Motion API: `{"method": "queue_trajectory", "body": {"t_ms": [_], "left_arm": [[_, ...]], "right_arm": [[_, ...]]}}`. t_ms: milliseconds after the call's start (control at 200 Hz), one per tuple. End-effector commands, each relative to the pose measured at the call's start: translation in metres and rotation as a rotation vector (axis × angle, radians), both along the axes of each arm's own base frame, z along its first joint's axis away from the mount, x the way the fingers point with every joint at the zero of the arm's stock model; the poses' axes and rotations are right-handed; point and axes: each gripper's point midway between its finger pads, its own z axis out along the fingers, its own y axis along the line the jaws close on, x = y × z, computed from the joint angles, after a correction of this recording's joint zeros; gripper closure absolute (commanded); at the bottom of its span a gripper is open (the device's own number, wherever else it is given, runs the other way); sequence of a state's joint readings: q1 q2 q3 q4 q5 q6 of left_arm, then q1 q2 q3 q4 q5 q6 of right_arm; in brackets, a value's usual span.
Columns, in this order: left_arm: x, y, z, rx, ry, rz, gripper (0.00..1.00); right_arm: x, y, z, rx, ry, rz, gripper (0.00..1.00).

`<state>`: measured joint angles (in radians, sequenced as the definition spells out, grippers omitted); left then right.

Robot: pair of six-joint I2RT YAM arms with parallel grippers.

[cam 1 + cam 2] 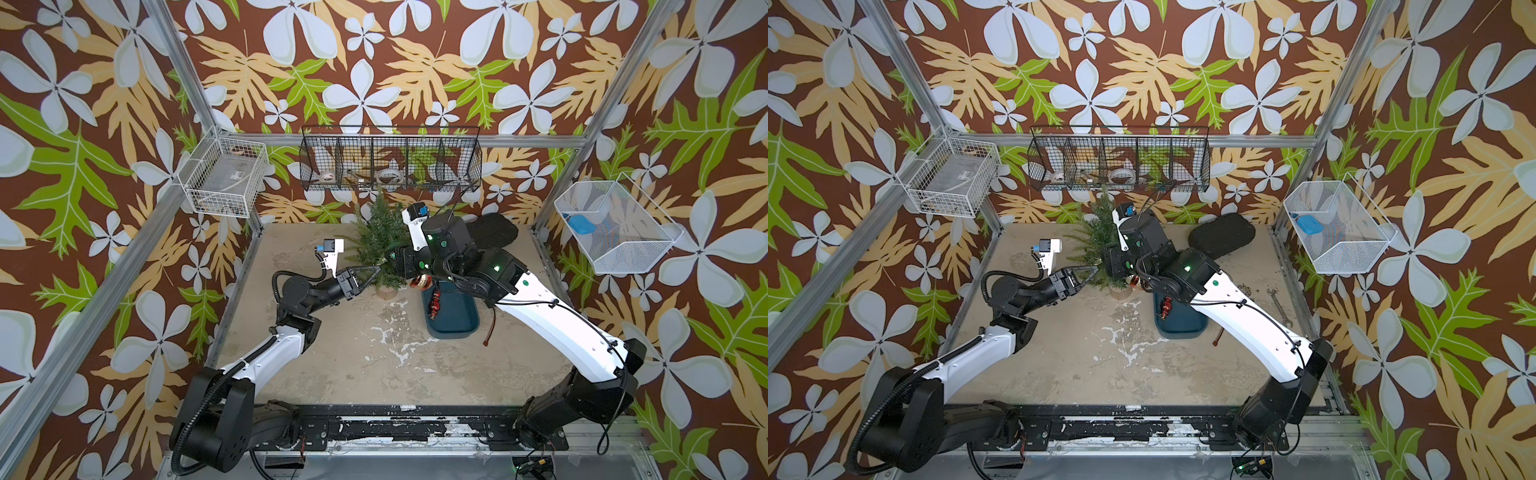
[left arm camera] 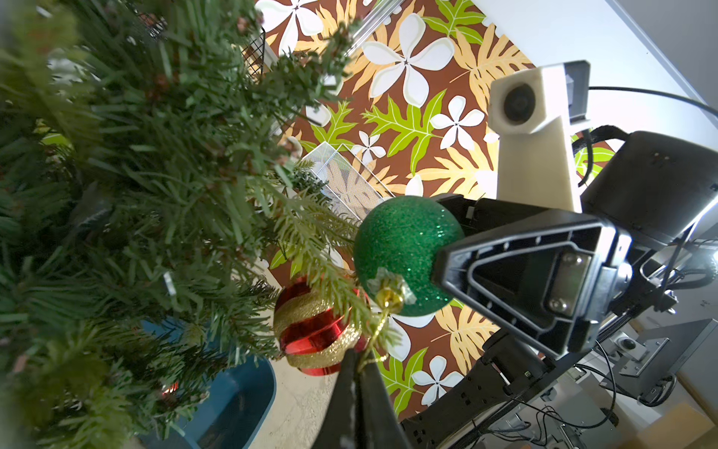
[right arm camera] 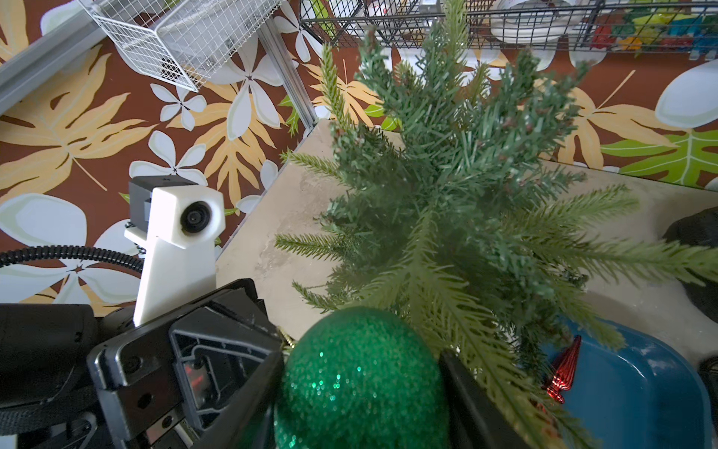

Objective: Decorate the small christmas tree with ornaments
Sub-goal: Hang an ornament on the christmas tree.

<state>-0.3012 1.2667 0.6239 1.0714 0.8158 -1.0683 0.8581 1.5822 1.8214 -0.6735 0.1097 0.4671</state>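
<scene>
The small christmas tree [image 1: 380, 237] [image 1: 1098, 232] [image 3: 466, 194] stands on its tan base [image 1: 388, 293] at the back middle of the table. My right gripper [image 3: 359, 353] is shut on the green glitter ball [image 2: 404, 248] beside the tree's branches. My left gripper [image 2: 359, 355] [image 1: 377, 269] is shut on that ball's gold hanging loop [image 2: 382, 322]. The red-and-gold ball [image 2: 314, 330] [image 1: 420, 282] hangs low at the tree's edge. The dark red drop [image 1: 435, 305] [image 3: 563, 369] lies in the blue tray [image 1: 457, 320].
A black oblong object [image 1: 492, 232] lies at the back right. A wrench [image 1: 1279, 305] and a brown-handled tool [image 1: 490, 332] lie right of the tray. A black wire basket [image 1: 390, 162] hangs just above the treetop. White baskets [image 1: 224, 178] [image 1: 615, 228] hang on the side walls.
</scene>
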Motion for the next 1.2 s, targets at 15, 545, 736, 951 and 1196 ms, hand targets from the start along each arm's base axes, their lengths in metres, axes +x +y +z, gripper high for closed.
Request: {"method": "queue_trajectory", "body": {"t_ms": [15,545,736,951,1196], "left_arm": [[-0.004,-0.004,0.011,-0.01,-0.055,-0.009,1.0],[-0.023,0.002,0.012,-0.016,-0.062,-0.004,1.0],[-0.027,-0.001,0.009,-0.007,-0.058,-0.008,1.0],[-0.027,-0.007,0.008,-0.009,-0.053,-0.026,1.0],[-0.029,-0.011,0.011,-0.011,-0.065,-0.039,1.0]], "right_arm": [[0.005,-0.003,0.005,-0.004,-0.029,-0.021,0.41],[-0.014,0.001,0.028,0.039,-0.053,0.03,0.41],[-0.017,0.0,0.028,0.025,-0.054,0.035,0.41],[-0.021,-0.002,0.018,-0.02,-0.03,0.042,0.41],[-0.025,-0.003,0.013,-0.05,-0.015,0.052,0.41]]}}
